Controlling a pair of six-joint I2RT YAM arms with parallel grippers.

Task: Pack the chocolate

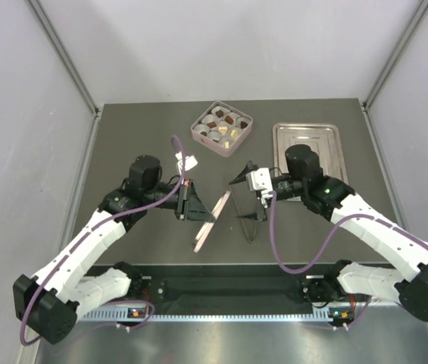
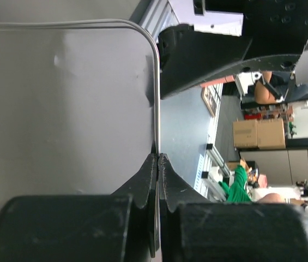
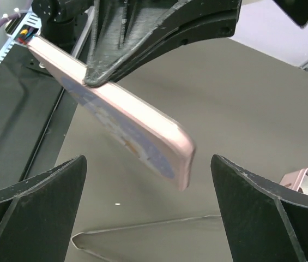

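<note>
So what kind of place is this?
Probably a robotics lab booth: white panels enclose a dark table, a left arm and right arm sit at its edge, and cardboard boxes stand beyond.

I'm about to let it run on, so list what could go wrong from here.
The left tool pinches the pink lid only by one thin edge, so the lid could swing or slip out. The open right tool flanks the lid's free corner and might knock it.

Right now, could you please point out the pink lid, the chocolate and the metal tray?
pink lid (image 3: 137, 123): right wrist view, its side rim.
chocolate (image 1: 231, 118): top view, a dark piece.
metal tray (image 1: 326, 142): top view, bare floor.
</note>
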